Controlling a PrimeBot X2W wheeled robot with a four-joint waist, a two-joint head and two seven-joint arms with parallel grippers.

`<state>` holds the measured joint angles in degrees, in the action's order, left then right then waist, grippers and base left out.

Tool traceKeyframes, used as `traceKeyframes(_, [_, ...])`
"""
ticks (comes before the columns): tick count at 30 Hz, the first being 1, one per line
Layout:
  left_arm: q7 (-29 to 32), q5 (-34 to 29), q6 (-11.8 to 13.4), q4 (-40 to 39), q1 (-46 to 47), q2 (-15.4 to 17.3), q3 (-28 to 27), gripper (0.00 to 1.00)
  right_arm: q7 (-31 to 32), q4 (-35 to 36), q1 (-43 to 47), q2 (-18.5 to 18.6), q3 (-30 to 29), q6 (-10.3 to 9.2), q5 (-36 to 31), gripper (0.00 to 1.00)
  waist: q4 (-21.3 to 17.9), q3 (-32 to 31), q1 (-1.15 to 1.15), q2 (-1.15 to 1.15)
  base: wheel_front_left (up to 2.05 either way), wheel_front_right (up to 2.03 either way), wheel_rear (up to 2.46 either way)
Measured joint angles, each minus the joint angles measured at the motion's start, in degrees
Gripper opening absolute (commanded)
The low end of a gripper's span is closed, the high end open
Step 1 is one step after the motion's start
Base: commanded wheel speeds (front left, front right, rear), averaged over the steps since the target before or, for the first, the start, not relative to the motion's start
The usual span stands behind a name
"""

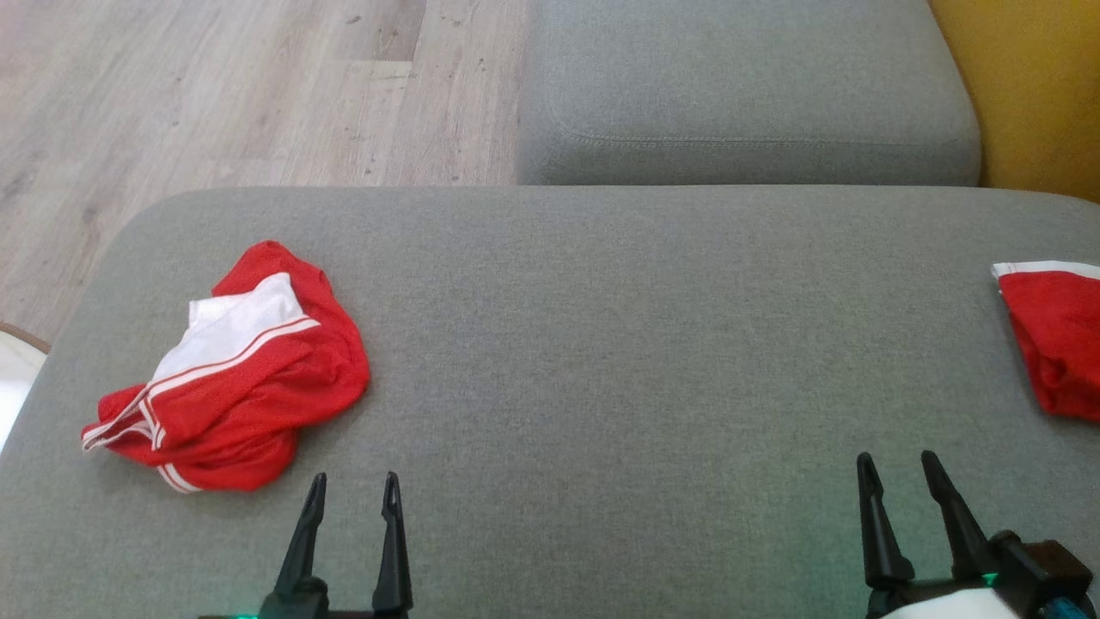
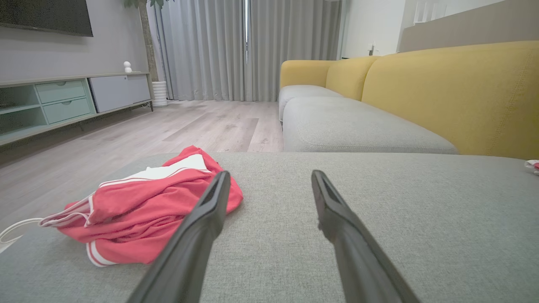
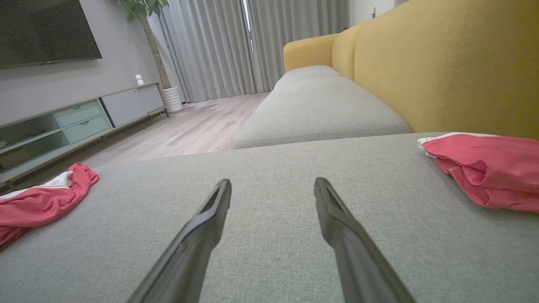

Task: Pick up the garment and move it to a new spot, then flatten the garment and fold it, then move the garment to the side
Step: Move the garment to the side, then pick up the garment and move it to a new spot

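Note:
A crumpled red garment [image 1: 236,374] with white panel and white stripes lies bunched on the left part of the grey cushion [image 1: 601,344]. It also lies left of the fingers in the left wrist view [image 2: 143,210] and at the left edge in the right wrist view [image 3: 42,198]. My left gripper [image 1: 355,486] hovers open just right of and nearer than the garment, holding nothing. At the lower right my right gripper [image 1: 900,464] stands open and empty. The open left gripper [image 2: 269,179] and right gripper [image 3: 273,187] point over bare cushion.
A second red garment [image 1: 1057,340] with a white edge lies at the cushion's right edge [image 3: 484,168]. Beyond is another grey seat cushion [image 1: 748,94], a yellow sofa back [image 1: 1031,86], and wooden floor [image 1: 215,86] on the left.

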<state>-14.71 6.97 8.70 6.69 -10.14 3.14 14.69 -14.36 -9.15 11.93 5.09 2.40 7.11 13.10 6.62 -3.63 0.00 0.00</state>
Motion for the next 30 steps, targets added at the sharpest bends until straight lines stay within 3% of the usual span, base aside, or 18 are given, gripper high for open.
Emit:
traceKeyframes(17, [0.0, -1.1, -0.6, 0.3, 0.1, 0.0, -0.4, 1.00, 0.0, 0.7, 0.5, -1.0, -1.2, 0.00, -0.7, 1.00, 0.7, -0.8, 0.00, 0.00, 0.00, 0.00, 0.00])
traceKeyframes(30, [0.0, -1.9, -0.6, 0.3, 0.5, 0.0, -1.8, 1.00, 0.0, 1.3, 0.4, -2.0, -0.9, 0.00, -2.1, 1.00, 7.6, 0.4, 0.00, 0.00, 0.00, 0.00, 0.00])
